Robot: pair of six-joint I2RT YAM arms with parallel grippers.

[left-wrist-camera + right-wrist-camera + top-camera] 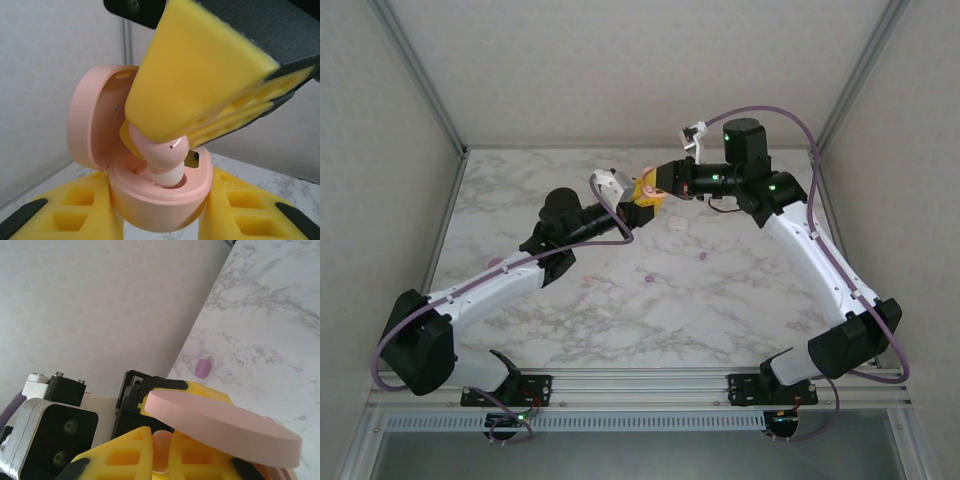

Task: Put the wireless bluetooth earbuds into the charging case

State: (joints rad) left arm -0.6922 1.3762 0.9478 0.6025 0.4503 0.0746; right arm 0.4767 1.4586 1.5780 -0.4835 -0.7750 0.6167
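Observation:
My left gripper (632, 203) (160, 216) is shut on the pink charging case (150, 197) and holds it above the table with its lid (95, 120) (225, 422) swung open. A pink earbud with a white tip (164, 155) (161, 455) is pinched in my right gripper (654, 186) (161, 441). That earbud's tip sits inside one well of the case. The right gripper's yellow fingers (200, 75) come down onto the case from above. Both grippers meet near the back middle of the table.
Small loose pieces lie on the marble table (740, 300): a white one (677, 222), purple ones (702, 256) (650, 279) (203, 368), and pink ones (588, 281) (495, 262). Walls and frame posts close in the back and sides.

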